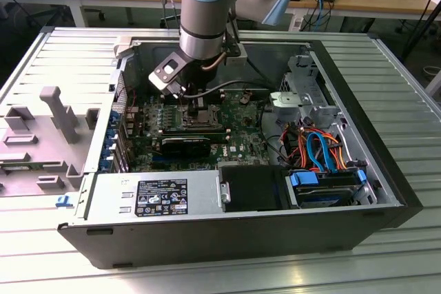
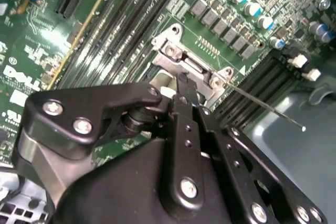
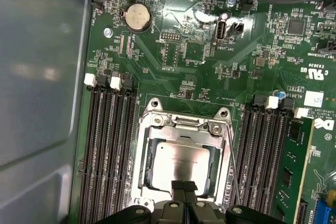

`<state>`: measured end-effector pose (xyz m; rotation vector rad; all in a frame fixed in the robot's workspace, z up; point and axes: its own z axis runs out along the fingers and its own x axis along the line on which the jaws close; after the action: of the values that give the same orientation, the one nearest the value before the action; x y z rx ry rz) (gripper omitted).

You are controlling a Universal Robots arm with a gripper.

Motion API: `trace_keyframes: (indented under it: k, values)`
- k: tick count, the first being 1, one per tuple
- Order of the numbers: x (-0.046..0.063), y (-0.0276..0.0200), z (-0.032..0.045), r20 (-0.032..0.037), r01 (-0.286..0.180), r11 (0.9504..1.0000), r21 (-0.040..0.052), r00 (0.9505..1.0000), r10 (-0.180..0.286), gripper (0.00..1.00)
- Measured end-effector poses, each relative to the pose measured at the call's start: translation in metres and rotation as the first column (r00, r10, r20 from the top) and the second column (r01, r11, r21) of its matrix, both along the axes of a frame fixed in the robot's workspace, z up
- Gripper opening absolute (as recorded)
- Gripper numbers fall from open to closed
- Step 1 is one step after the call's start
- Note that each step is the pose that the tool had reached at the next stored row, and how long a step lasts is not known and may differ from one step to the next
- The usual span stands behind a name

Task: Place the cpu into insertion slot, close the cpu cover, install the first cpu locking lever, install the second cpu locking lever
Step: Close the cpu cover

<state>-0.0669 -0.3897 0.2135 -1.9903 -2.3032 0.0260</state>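
In the exterior view you see the open computer case [image 1: 207, 235] with the arm reaching down into it, the gripper [image 1: 196, 105] low over the middle of the green circuit board [image 1: 241, 111].

The first wrist view gives you what that one hides. A bank of black memory slots [image 3: 107, 150] runs along the board's edge. Beside it the cpu [image 3: 181, 161] sits in the insertion slot [image 3: 149, 169], with the cpu cover [image 3: 181, 129] lying flat around it. A thin lever rod [image 3: 231, 166] runs just beside the cover.

The second wrist view shows you a second rod's [image 2: 268, 107] free end reaching past the board's edge.

The gripper's [image 3: 184, 188] fingers are drawn together with no gap, tips at the cover's edge. They pinch nothing.
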Motion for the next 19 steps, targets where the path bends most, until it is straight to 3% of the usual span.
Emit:
trace_keyframes:
  k: [4,6,10,12,15,19]
  values:
    - [0.012,0.0001,0.0001,-0.0107,-0.006,1.0000,0.0026,0.9999,0.006,0.11]
    - [0.014,0.0002,0.0015,-0.0113,-0.007,1.0000,0.0040,0.9999,0.007,0.11]
    - [0.015,0.0003,0.0220,-0.0112,-0.007,0.9999,0.0110,0.9999,0.007,0.11]
    - [0.015,0.0003,0.0278,-0.0111,-0.007,0.9999,0.0131,0.9999,0.007,0.11]
    - [0.015,0.0003,0.0338,-0.0111,-0.007,0.9999,0.0156,0.9999,0.008,0.11]
    - [0.015,0.0003,0.0362,-0.0110,-0.007,0.9998,0.0173,0.9999,0.008,0.11]
